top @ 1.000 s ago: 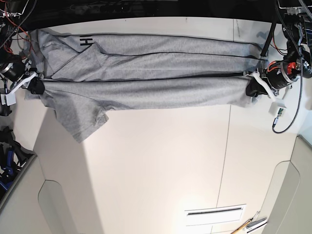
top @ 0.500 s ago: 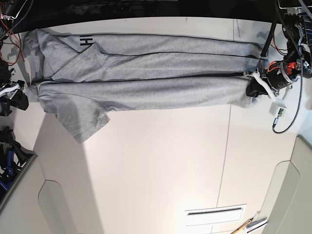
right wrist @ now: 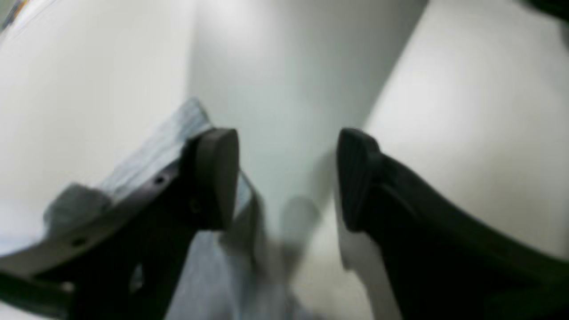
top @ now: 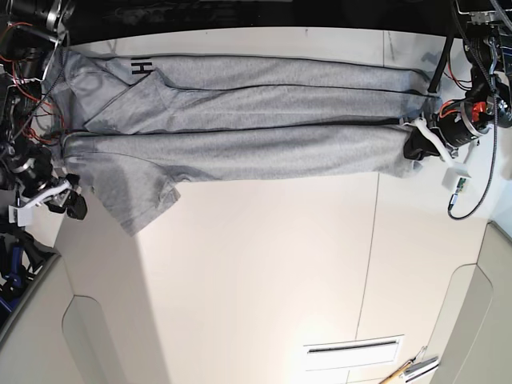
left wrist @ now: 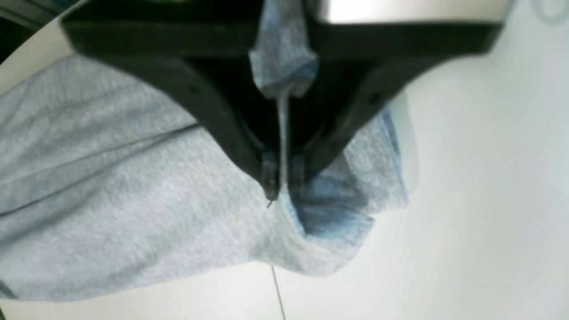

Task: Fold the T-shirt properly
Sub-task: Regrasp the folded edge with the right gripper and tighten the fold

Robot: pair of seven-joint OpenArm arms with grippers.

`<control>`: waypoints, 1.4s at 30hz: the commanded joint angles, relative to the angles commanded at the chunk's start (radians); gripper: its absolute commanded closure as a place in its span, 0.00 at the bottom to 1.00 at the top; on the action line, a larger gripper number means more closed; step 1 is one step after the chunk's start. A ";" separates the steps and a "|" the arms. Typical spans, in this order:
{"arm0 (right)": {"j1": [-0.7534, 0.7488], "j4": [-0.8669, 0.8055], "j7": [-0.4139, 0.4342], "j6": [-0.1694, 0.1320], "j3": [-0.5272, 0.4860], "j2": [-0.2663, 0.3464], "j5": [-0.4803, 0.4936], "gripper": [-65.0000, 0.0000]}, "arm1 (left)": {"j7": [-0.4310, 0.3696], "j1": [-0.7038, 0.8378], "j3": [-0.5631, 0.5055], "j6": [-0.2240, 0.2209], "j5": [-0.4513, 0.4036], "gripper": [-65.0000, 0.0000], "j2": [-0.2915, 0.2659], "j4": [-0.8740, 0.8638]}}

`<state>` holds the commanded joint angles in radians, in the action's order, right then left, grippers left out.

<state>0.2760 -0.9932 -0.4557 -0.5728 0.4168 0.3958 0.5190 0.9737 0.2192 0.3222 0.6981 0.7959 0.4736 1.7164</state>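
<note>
The heather-grey T-shirt (top: 240, 152) lies folded into a long band across the far side of the white table (top: 264, 272). A bit of black lettering (top: 142, 70) shows near its left end, and one sleeve (top: 136, 196) spreads toward the near side. My left gripper (top: 414, 146) is at the band's right end, shut on a bunched corner of the T-shirt (left wrist: 133, 200), with its fingertips (left wrist: 271, 186) pinching cloth. My right gripper (top: 70, 200) is open and empty just left of the sleeve. In the right wrist view it (right wrist: 286, 178) stands over bare table with grey cloth (right wrist: 178, 129) beside one finger.
The table's dark back edge runs just beyond the shirt. Cables and a small white box (top: 458, 178) hang by the left arm. A vent slot (top: 352, 350) and some tools (top: 412, 370) are at the near right. Dark gear (top: 16, 256) stands off the table's left side.
My right gripper has let go of the shirt's left end, opened, and moved toward the near side next to the sleeve. The left gripper keeps its hold and has not moved.
</note>
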 joint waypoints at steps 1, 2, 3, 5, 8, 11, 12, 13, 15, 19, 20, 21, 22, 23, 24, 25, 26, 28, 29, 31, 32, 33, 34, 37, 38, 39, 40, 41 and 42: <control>0.023 0.035 0.000 0.000 -0.026 0.000 0.000 0.47 | 0.000 0.000 0.000 0.000 0.000 1.00 0.000 0.000; 0.044 0.065 0.000 -0.002 -0.052 0.000 0.000 0.47 | 0.000 0.000 0.000 0.000 0.000 1.00 0.000 0.000; 0.057 0.086 -0.002 -0.005 -0.078 -0.001 0.000 0.47 | 0.000 0.000 0.000 0.000 0.000 1.00 0.000 0.000; 0.064 0.100 -0.010 -0.010 -0.123 -0.009 0.000 0.47 | -0.001 0.000 0.000 0.000 0.000 1.00 0.000 0.000; 0.064 0.100 -0.048 -0.011 -0.152 -0.045 0.000 0.47 | -0.006 0.000 0.000 0.000 0.001 1.00 0.000 0.000; 0.063 0.096 -0.070 -0.021 -0.152 -0.078 0.000 0.47 | -0.008 0.000 0.000 0.000 0.000 1.00 0.000 0.000; 0.061 0.091 -0.073 -0.026 -0.152 -0.085 0.000 0.47 | -0.008 0.000 0.000 0.000 0.000 1.00 0.000 0.000; 0.061 0.087 -0.081 -0.026 -0.152 -0.093 0.000 0.47 | -0.008 0.000 0.000 0.000 0.000 1.00 0.000 0.000; 0.061 0.075 -0.105 -0.026 -0.152 -0.106 0.000 0.47 | -0.008 0.000 0.000 0.000 0.000 1.00 0.000 0.000; 0.061 0.063 -0.121 -0.026 -0.152 -0.118 0.000 0.56 | -0.008 0.000 0.000 0.000 0.000 1.00 0.000 0.000; 0.061 0.063 -0.121 -0.026 -0.152 -0.119 0.000 0.66 | -0.008 0.000 0.000 0.000 0.000 1.00 0.000 0.000; 0.061 0.063 -0.121 -0.026 -0.152 -0.119 0.000 0.78 | -0.008 0.000 0.000 0.000 0.000 1.00 0.000 0.000; 0.061 0.063 -0.121 -0.026 -0.152 -0.119 0.000 0.90 | -0.009 0.000 0.000 0.000 0.000 1.00 0.000 0.000; 0.061 0.063 -0.121 -0.026 -0.152 -0.119 0.000 1.00 | -0.010 0.000 0.000 0.000 0.000 1.00 0.000 0.000; 0.061 0.062 -0.121 -0.026 -0.152 -0.119 0.001 1.00 | -0.013 0.000 0.000 0.000 0.000 1.00 0.000 0.000; 0.061 0.060 -0.121 -0.026 -0.151 -0.119 0.004 1.00 | -0.013 0.000 0.000 0.000 0.000 1.00 0.000 0.000; 0.061 0.054 -0.122 -0.026 -0.151 -0.118 0.017 1.00 | -0.013 0.000 0.000 0.000 0.000 1.00 0.000 0.000; 0.058 0.027 -0.142 -0.026 -0.147 -0.119 0.056 1.00 | -0.013 0.000 0.000 0.000 0.000 1.00 0.000 0.000; 0.050 -0.002 -0.161 -0.026 -0.143 -0.118 0.076 1.00 | -0.013 0.000 0.000 0.000 0.001 1.00 0.000 0.000; 0.022 -0.090 -0.214 -0.026 -0.133 -0.119 0.103 1.00 | -0.013 0.000 0.000 0.000 0.002 1.00 0.000 0.000; -0.001 -0.146 -0.236 -0.026 -0.129 -0.118 0.115 1.00 | -0.013 0.000 0.000 0.000 0.010 1.00 0.001 0.000; -0.028 -0.205 -0.254 -0.026 -0.127 -0.115 0.126 1.00 | -0.012 0.000 0.000 0.000 0.016 1.00 0.001 0.000; -0.059 -0.266 -0.264 -0.026 -0.127 -0.110 0.134 1.00 | -0.012 0.000 0.000 0.000 0.015 1.00 0.001 0.002; -0.160 -0.436 -0.275 -0.026 -0.118 -0.093 0.135 1.00 | -0.011 0.000 0.008 0.000 0.016 1.00 0.001 0.009; -0.193 -0.483 -0.275 -0.026 -0.110 -0.087 0.136 1.00 | -0.010 0.000 0.018 0.000 0.015 1.00 0.001 0.014; -0.225 -0.524 -0.276 -0.026 -0.096 -0.084 0.136 1.00 | -0.007 0.000 0.032 0.000 0.016 1.00 0.001 0.020; -0.254 -0.558 -0.278 -0.026 -0.079 -0.082 0.137 1.00 | 0.000 0.000 0.045 0.000 0.016 1.00 0.001 0.024; -0.280 -0.590 -0.282 -0.026 -0.058 -0.082 0.137 1.00 | 0.011 0.001 0.059 0.000 0.017 1.00 0.001 0.026; -0.305 -0.617 -0.286 -0.026 -0.037 -0.082 0.141 1.00 | 0.025 0.001 0.069 0.000 0.027 1.00 0.001 0.026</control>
<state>-0.0288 -1.6100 -0.7422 -0.5983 0.3798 0.3138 0.6601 0.9985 0.2199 0.3908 0.6981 0.8234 0.4744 1.7424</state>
